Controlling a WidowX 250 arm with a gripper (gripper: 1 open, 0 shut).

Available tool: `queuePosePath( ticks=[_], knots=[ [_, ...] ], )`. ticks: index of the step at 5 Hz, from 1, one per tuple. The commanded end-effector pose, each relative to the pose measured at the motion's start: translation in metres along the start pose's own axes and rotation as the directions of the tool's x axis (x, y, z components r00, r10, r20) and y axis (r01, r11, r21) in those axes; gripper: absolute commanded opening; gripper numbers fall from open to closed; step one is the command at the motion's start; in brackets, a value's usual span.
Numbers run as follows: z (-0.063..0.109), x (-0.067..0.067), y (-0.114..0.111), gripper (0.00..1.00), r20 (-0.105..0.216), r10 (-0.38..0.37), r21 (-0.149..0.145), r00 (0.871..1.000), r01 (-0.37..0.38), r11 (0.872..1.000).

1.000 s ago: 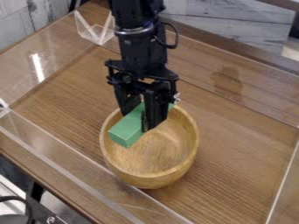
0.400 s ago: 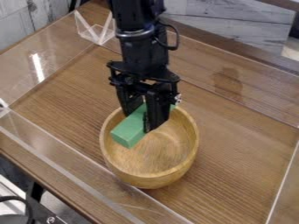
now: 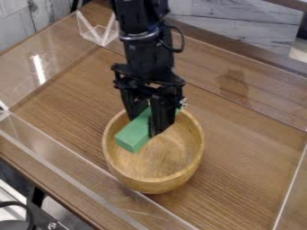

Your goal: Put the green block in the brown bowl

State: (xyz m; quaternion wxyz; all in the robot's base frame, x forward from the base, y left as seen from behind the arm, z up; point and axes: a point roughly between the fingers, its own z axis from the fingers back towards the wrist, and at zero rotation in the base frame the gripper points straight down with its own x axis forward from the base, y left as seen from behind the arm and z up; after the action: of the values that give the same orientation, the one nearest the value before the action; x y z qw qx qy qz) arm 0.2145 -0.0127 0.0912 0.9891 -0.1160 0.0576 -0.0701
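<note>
tool: black two-fingered tool (image 3: 153, 115) on a black arm, pointing steeply down over the bowl, clamped tight on the upper end of the block
block: flat bright green matte rectangular block (image 3: 135, 133), held tilted, upper end between the tool's fingers, lower end down and to the left, inside the bowl's rim line
bowl: round light-brown wooden bowl with visible grain and thick rim (image 3: 189, 157), sitting on the wooden bench (image 3: 72, 99), directly under the tool
block location: over or in the bowl's hollow, gripped, not lying free
done: block picked up and carried to the bowl; looks lowered into the opening
left: let go of the block so it rests in the bowl, then lift the tool clear; release not yet made
progress guess: late stage, near the end, only the drop and retreat remain
hidden - contact: cannot tell whether the block's lower end touches the bowl's inner wall or floor, or hangs just above; single view, no side angle
hidden - grip: fingertips partly masked by the block and the fingers' own dark frame; exact grip spot hard to read
hidden - bowl: far inner wall covered by the tool and block
cut off: arm runs out of the top edge; bench cut at all sides
hard to make out: clear plastic sheet or wall (image 3: 48, 171) at the front left with glare; white object (image 3: 96, 31) behind the arm, unclear what it is
</note>
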Motion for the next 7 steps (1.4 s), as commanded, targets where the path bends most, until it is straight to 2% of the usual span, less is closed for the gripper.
queuePosePath(
  ticks=[1, 7],
  knots=[
    [0.0085, 0.0053, -0.0037, 0.00, 0.047, -0.020, 0.009, 0.999, 0.020, 1.000],
    [0.0017, 0.0088, -0.0032, 0.00, 0.060, -0.033, -0.003, 0.998, 0.033, 0.999]
  ],
)
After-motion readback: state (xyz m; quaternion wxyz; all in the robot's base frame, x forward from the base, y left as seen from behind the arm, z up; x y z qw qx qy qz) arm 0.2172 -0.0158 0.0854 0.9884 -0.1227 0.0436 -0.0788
